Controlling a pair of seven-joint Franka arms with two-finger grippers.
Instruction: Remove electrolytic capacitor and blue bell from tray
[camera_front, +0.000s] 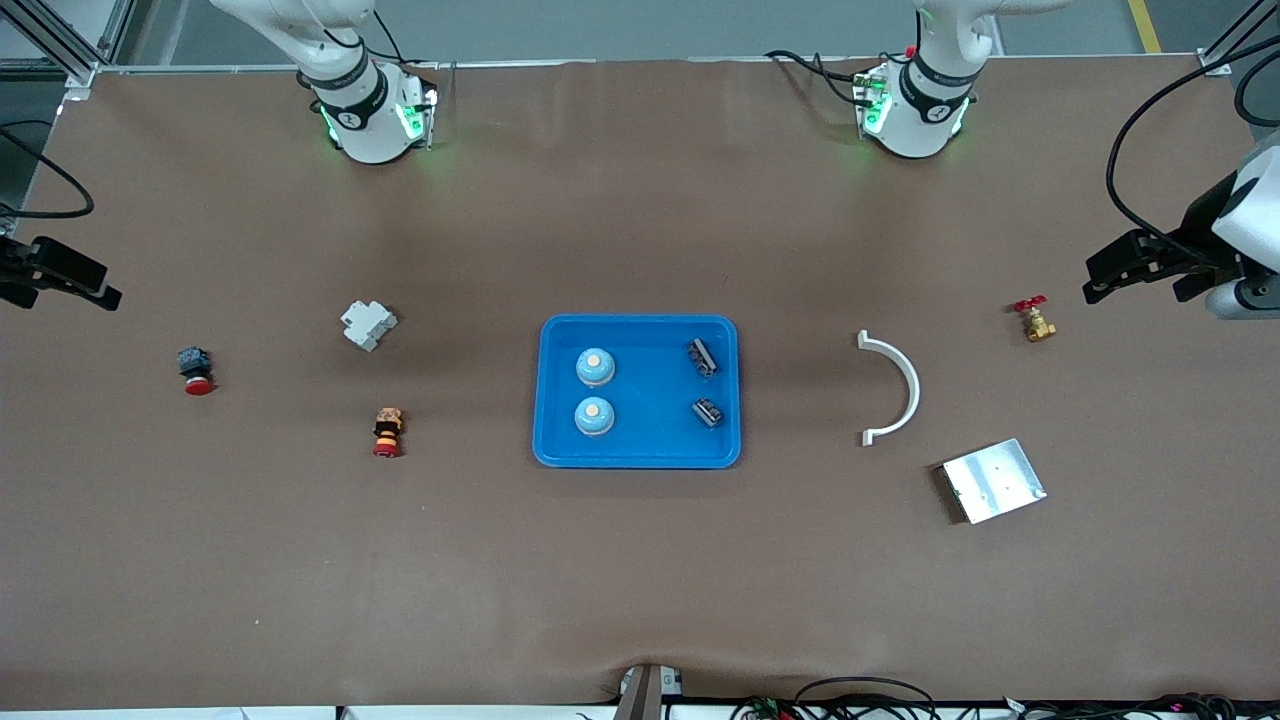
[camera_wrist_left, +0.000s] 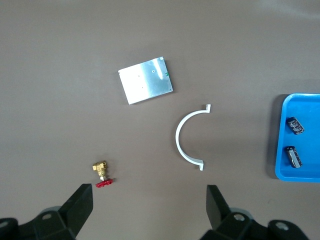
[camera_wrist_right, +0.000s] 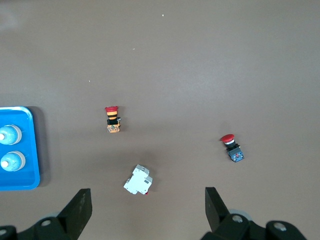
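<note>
A blue tray (camera_front: 640, 325) lies mid-table. In it stand two pale-blue domed bells (camera_front: 595, 368) (camera_front: 595, 416) toward the right arm's end, and two small dark capacitors (camera_front: 701, 357) (camera_front: 708, 412) toward the left arm's end. My left gripper (camera_front: 1100, 280) hangs open and empty over the left arm's end of the table, close to the brass valve. In the left wrist view the left gripper (camera_wrist_left: 148, 200) looks toward the capacitors (camera_wrist_left: 295, 125). My right gripper (camera_front: 95, 285) hangs open and empty over the right arm's end. In the right wrist view the right gripper (camera_wrist_right: 146, 200) looks toward the bells (camera_wrist_right: 9, 134).
Toward the right arm's end lie a white breaker (camera_front: 368, 325), a red push button (camera_front: 196, 371) and a striped red-capped switch (camera_front: 387, 432). Toward the left arm's end lie a white half-ring (camera_front: 895, 385), a metal plate (camera_front: 993, 480) and a brass valve (camera_front: 1035, 320).
</note>
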